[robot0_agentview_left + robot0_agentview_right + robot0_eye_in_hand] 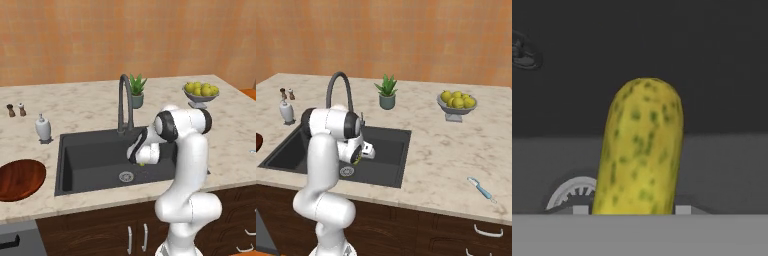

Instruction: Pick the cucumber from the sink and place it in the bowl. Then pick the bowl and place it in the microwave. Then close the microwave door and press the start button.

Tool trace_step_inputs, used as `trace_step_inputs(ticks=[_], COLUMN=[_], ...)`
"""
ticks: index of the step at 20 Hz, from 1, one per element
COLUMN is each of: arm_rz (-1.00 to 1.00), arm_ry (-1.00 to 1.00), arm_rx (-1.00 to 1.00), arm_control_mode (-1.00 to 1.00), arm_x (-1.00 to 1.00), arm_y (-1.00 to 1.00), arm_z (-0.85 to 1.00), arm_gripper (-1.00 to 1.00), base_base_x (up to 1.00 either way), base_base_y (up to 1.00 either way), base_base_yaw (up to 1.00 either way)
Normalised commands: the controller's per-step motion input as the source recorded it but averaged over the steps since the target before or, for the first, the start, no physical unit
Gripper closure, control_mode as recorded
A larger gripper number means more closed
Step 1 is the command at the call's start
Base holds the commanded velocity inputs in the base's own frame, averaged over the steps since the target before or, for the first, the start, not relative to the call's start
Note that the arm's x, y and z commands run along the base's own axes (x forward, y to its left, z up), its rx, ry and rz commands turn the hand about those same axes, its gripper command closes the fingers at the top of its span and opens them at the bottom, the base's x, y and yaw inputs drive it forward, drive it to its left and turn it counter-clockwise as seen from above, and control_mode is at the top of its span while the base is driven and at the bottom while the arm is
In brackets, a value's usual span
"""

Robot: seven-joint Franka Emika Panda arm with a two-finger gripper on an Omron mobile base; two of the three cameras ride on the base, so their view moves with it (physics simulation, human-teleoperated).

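gripper (632, 210) low in sink (90, 155) | cucumber (641, 150) clamped betw. finger tips, seen over drain (126, 176) | bowl (20, 179) set on counter (75, 102) left of sink, well apart

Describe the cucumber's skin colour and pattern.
Yellow-green with fine darker green speckles; the cucumber shows best in the hand view.

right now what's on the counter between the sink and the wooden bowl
Nothing: in the left base view only bare marble counter separates the sink from the bowl.
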Motion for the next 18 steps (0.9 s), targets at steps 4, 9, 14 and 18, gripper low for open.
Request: trace_step_inputs(ticks=[4,9,14,18], arm_rz=[-0.09,-0.07,-0.03,0.00], arm_ry=[0.00,0.00,0.00,0.00], arm_rx=[0.10,0.07,0.02,0.00], arm_control_mode=[-1.00,-1.00,-1.00,-1.00], arm_x=[-0.60,-0.92,-0.74,-0.68], arm_y=[-0.62,-0.45,-0.62,-0.28], arm_z=[0.96,0.90,0.99,1.00], arm_gripper=[1.00,1.00,1.00,1.00], base_base_x=[0.00,0.00,0.00,0.00], base_base_y=[0.00,0.00,0.00,0.00], base_base_yaw=[0.00,0.00,0.00,0.00])
